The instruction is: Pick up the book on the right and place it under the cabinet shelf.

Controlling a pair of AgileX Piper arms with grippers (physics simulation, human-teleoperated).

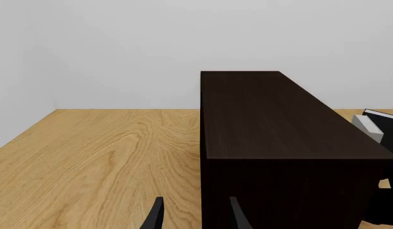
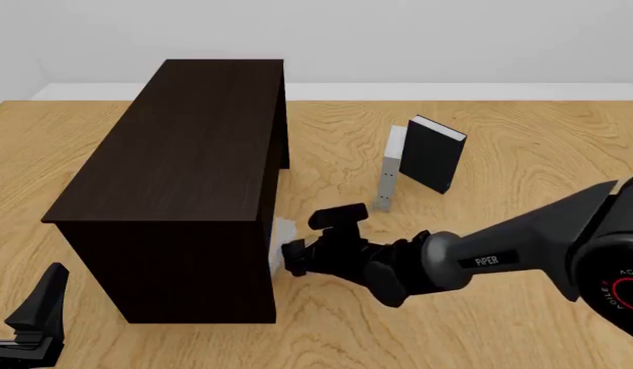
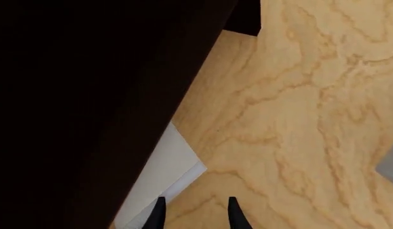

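The light-grey book lies flat on the table, most of it tucked beneath the dark cabinet shelf. Only a pale corner of the book sticks out at the cabinet's lower right side. My right gripper hovers right at that corner, open, its fingertips apart and holding nothing. The right wrist view shows the right gripper just off the book's corner, beside the cabinet shelf. My left gripper sits open at the near left, facing the cabinet shelf.
A black book stands upright right of the cabinet, with a slim pale grey book standing just beside it. Both also show past the cabinet in the left wrist view, the grey one in front. Wooden tabletop surrounds everything.
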